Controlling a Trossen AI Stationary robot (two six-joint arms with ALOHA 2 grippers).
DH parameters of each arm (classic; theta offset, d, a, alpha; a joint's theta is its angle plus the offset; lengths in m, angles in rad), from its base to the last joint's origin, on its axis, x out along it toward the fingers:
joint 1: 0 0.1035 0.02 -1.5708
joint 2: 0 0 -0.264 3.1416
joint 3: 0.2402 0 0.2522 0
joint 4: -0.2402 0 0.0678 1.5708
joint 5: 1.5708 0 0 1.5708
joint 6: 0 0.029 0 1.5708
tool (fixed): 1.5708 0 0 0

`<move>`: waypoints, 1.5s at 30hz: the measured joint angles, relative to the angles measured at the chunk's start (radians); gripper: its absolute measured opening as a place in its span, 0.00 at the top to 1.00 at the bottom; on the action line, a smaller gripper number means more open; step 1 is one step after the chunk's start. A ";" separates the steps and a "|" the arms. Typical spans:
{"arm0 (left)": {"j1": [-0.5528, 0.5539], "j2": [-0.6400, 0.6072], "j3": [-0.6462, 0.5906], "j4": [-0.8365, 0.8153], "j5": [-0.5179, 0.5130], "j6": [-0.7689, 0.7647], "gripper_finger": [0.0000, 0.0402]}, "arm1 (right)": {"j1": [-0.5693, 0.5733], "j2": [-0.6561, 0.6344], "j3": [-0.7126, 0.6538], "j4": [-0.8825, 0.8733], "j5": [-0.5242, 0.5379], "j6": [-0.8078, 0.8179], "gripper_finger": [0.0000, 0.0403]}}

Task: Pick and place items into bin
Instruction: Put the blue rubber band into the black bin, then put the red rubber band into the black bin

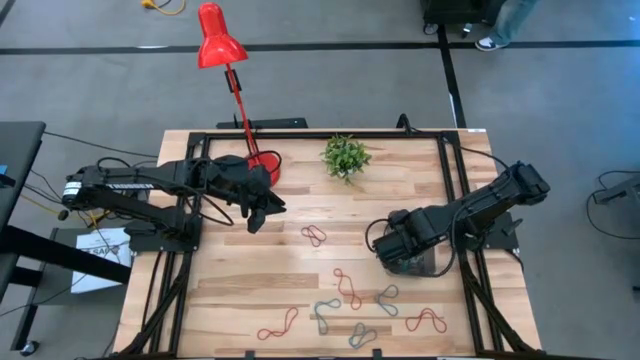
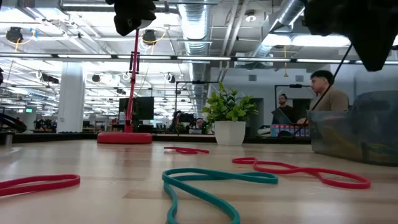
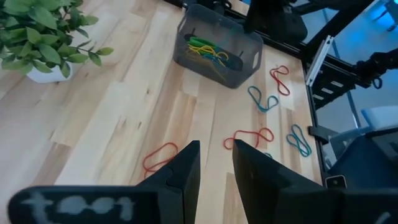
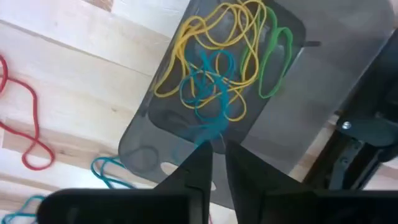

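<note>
Two grippers: both with only a narrow gap showing between the fingers.
Right gripper (image 4: 217, 155): directly above the bin (image 4: 348, 81), fingers nearly together; a teal band (image 4: 208, 102) runs from the pile up to the fingertips. Cannot tell whether it is pinched or already let go.
Left gripper (image 3: 216, 163): fingers slightly apart, nothing between them, hovering over bare table just past the red lamp (image 1: 222, 48) base, aimed toward the loose bands.
Bin contents: yellow bands (image 4: 214, 43), a green band (image 4: 277, 59) and the teal one, tangled on the floor of the bin.
Bin location: right side of the table, under the right arm, in the high view at (image 1: 415, 262).
Loose items: several on the wood toward the front edge; red band (image 1: 314, 236) lies nearest the left gripper, more red (image 1: 347, 288) and grey-blue bands (image 1: 387, 299) beyond it, another red (image 1: 279, 323) near the front.
Step in hand (judgement): dropping the teal band into the bin.
How to do it well: spread the fingers fully while centred over the bin, then lift straight up; the band is springy and may cling to a fingertip and drag out over the wall.
Other: small plant (image 1: 346, 156) at the back, well clear of both arms.
</note>
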 joint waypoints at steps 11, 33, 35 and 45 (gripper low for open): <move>0.000 0.000 0.000 0.000 -0.005 -0.012 0.79 | -0.004 0.000 -0.021 0.057 -0.045 0.007 0.76; -0.109 0.032 0.000 -0.203 0.093 0.117 0.79 | -0.025 0.009 0.265 0.240 0.289 -0.303 0.73; -0.151 0.056 0.000 -0.207 0.101 0.119 0.79 | -0.042 0.020 0.264 0.300 0.330 -0.355 0.73; -0.255 0.207 -0.001 -0.138 -0.056 0.001 0.79 | -0.142 0.151 0.266 0.569 0.341 -0.613 0.73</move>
